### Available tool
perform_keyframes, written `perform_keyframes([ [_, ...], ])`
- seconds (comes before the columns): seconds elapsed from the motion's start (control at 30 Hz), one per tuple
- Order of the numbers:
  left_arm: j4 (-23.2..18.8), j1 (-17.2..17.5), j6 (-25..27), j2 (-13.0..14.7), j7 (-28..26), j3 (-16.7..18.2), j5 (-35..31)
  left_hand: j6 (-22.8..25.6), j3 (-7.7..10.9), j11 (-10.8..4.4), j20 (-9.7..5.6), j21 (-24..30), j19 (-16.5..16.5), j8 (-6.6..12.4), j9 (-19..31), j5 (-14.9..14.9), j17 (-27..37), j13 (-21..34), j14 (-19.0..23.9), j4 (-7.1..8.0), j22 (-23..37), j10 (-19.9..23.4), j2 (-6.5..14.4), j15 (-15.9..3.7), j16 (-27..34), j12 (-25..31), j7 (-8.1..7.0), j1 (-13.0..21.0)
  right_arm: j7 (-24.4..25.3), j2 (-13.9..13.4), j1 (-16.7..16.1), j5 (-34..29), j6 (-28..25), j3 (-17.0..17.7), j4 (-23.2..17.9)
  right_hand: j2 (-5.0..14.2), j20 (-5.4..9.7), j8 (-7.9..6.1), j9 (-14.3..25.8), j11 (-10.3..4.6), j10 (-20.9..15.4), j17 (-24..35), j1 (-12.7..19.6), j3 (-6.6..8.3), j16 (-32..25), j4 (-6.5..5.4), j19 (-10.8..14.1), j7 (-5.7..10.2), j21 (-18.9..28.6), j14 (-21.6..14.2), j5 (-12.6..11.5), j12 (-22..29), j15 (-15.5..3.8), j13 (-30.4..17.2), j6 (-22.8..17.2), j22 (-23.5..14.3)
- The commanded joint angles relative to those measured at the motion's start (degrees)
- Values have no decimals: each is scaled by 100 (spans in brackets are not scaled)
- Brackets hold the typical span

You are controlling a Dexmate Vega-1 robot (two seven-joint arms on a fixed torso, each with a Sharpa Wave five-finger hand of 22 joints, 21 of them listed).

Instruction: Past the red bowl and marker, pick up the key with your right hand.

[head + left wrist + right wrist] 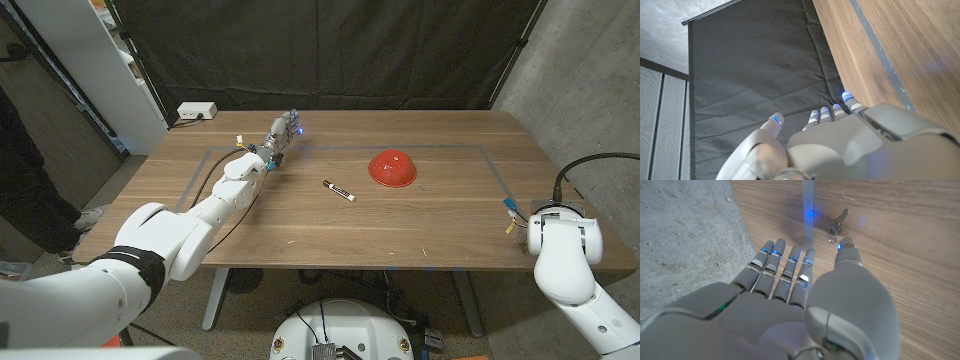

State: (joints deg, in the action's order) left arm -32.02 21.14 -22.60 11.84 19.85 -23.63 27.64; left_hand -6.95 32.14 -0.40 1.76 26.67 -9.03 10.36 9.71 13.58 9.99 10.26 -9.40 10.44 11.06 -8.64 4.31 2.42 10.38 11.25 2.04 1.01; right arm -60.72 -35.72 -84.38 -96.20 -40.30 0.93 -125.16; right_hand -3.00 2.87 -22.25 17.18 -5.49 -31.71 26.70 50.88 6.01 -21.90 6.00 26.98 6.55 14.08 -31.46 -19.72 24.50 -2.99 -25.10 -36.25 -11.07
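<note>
The left arm (215,205) is stretched far forward over the table (420,225), and its left hand (281,133) is held near the far edge with fingers (825,114) extended and nothing grasped. The right arm (568,262) is kept back at the table's right near corner. The right hand (790,295) is seen with fingers (790,272) straight and slightly apart above the wood, nothing held.

No readable text, labels or numbers, marker (338,190) barrel print too small to read
</note>
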Motion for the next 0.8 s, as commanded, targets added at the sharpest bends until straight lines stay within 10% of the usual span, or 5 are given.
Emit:
perform_keyframes([
  [0.03,-87,44,-15,2,36,52,25,16,-47,-10,13,-26,14,11,29,32,24,29,7,-4,7,15,459,23,32,24,-15,-42,281,-32,21,51,-41,-141,156,19,52,-39,26,-15,-33,54,95,-42,-25,7,69,7,23,-104,-38,73,-922,-42,-75,-16],
  [0.8,484,-198,-257,-163,253,139,80,42,-83,-14,16,-34,25,17,28,37,24,29,26,-2,7,34,442,11,37,29,-16,-49,475,-135,29,58,-317,-321,311,211,178,-347,205,-219,-270,500,700,-89,-254,170,90,198,60,-398,-95,408,-964,-336,-366,-41],
])
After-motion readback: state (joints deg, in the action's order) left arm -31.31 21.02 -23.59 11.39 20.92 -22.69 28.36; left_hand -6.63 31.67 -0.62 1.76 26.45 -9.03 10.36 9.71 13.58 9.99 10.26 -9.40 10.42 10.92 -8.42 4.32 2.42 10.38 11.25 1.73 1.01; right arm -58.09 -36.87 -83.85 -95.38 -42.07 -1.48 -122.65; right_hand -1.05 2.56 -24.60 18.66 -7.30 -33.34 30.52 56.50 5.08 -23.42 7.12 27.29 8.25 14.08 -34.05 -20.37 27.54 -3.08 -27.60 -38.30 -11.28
